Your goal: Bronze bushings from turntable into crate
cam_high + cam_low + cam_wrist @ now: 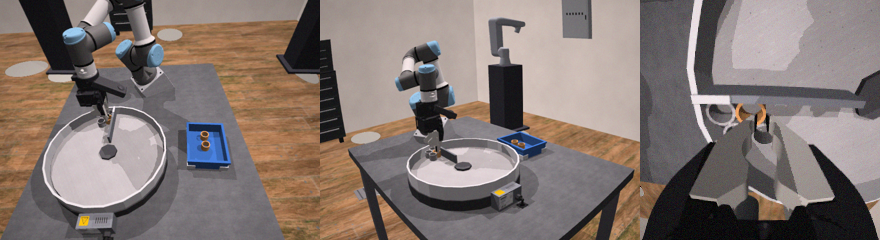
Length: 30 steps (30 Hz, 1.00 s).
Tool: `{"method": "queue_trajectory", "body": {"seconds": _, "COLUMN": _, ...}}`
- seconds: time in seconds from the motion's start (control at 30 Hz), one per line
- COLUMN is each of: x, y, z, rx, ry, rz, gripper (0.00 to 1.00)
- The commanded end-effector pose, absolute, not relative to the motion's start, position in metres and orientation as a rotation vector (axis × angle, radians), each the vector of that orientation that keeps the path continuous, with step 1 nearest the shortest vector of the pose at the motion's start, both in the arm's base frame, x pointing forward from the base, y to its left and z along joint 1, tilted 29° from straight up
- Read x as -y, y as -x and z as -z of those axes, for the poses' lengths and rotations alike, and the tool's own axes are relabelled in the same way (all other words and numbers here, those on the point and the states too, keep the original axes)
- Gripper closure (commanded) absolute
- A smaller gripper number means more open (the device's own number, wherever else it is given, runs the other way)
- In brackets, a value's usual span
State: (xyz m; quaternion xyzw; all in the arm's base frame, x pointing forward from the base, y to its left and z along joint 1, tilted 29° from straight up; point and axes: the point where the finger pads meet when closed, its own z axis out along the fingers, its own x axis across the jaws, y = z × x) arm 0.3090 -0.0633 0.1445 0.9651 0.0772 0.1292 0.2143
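1. The bronze bushing [109, 120] [438, 154] [739, 117] sits beside the divider [112, 126] [449, 155] [790, 96], slightly rimward of the claw [106, 118] [436, 149] [761, 115].
2. Claw tips stand pressed nearly together near the divider, pinching nothing I can make out.
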Motion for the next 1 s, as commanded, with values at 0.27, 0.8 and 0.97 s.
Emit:
{"method": "queue_trajectory", "body": {"seconds": 0.27, "x": 0.0701, "y": -0.3154, "z": -0.1299, "rx": -0.217, "ry": -2.675, "rz": -0.366, "gripper": 0.94}}
{"method": "queue_trajectory", "body": {"seconds": 0.8, "x": 0.0703, "y": -0.3156, "z": -0.1302, "rx": -0.216, "ry": -2.673, "rz": -0.368, "gripper": 0.94}}
{"method": "queue_trajectory", "body": {"seconds": 0.97, "x": 0.0702, "y": -0.3155, "z": -0.1301, "rx": -0.216, "ry": -2.674, "rz": -0.367, "gripper": 0.94}}
